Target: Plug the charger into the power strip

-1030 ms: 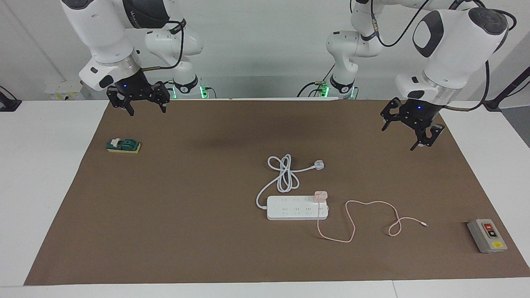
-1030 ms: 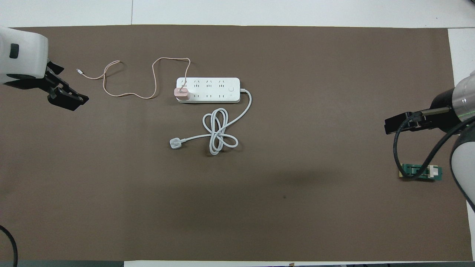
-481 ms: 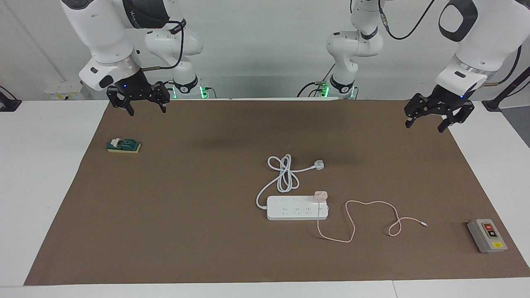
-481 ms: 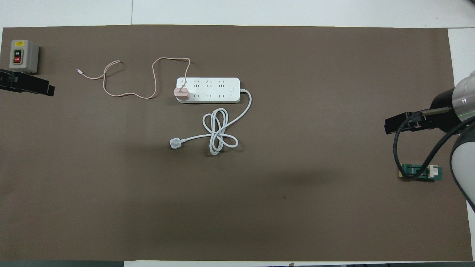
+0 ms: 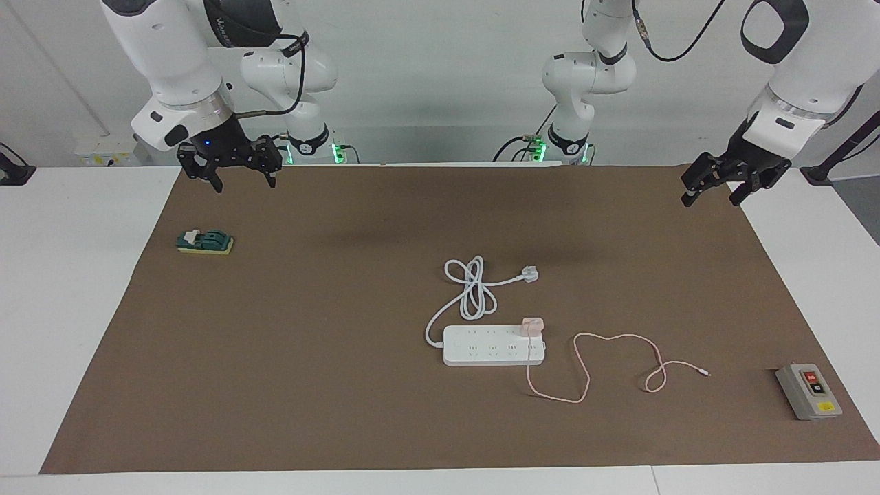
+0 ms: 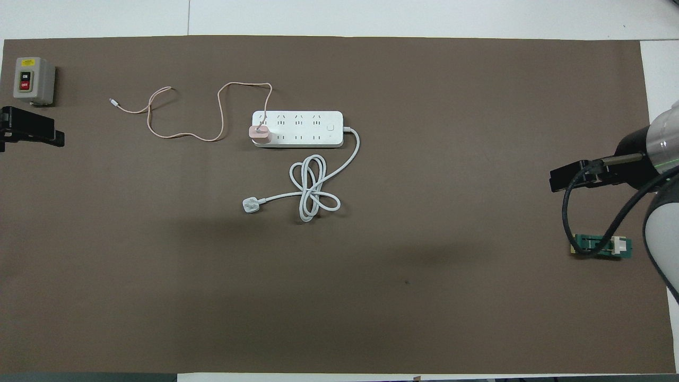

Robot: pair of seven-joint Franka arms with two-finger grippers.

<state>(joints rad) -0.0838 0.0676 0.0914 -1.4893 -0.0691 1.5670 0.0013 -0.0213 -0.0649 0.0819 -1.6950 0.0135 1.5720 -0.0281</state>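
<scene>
While charger (image 5: 532, 324) sits in power strip (image 5: 481, 352): left gripper (image 5: 715, 185), right gripper (image 5: 229, 165) raised, spread, empty.

Pale pink charger (image 5: 533, 326) sits plugged into the flat white power strip (image 5: 481, 349) — cable trailing loose.

**Item count – table**

- Power strip (image 5: 493, 346): 1, white, w/ 1 thick white cord (image 5: 471, 289) ending in 1 white plug (image 5: 529, 273).
- Charger (image 5: 532, 326): 1, pink, seated on strip; 1 thin pink cable (image 5: 584, 375).
- Grey switch box (image 5: 808, 391): 1, w/ red, black, yellow markings.
- Small green-and-yellow block (image 5: 205, 243): 1.
- Brown mat (image 5: 309, 357): 1.
- Arms: 2; grippers: 2 – left gripper (image 5: 715, 187), right gripper (image 5: 229, 170).
</scene>
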